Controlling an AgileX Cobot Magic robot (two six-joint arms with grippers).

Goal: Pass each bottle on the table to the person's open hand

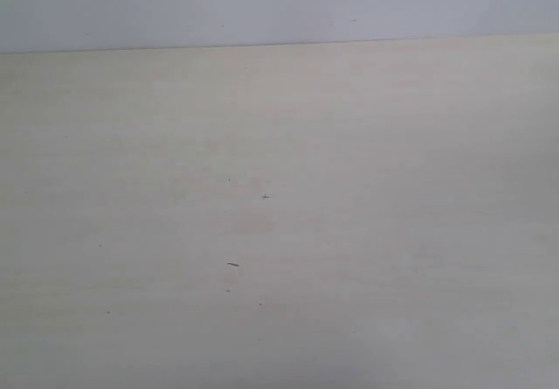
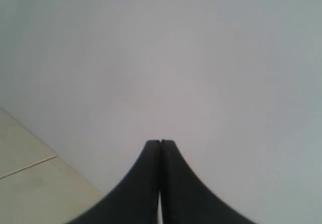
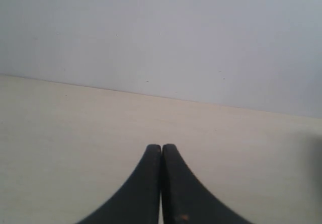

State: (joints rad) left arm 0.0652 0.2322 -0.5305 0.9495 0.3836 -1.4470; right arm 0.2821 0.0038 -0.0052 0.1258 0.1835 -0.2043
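Note:
The pale beige wood-grain table [image 1: 279,232] fills the exterior view and carries only a few tiny dark specks. No bottles and no person's open hand show in any view. Neither gripper appears in the exterior view. In the left wrist view my left gripper [image 2: 160,142] is shut, its black fingers pressed together with nothing between them, facing a grey wall. In the right wrist view my right gripper [image 3: 161,146] is likewise shut and empty, hanging over the table [image 3: 75,133].
A plain grey wall [image 1: 262,4] rises behind the table's far edge. A corner of the table [image 2: 30,173] shows in the left wrist view beside the wall.

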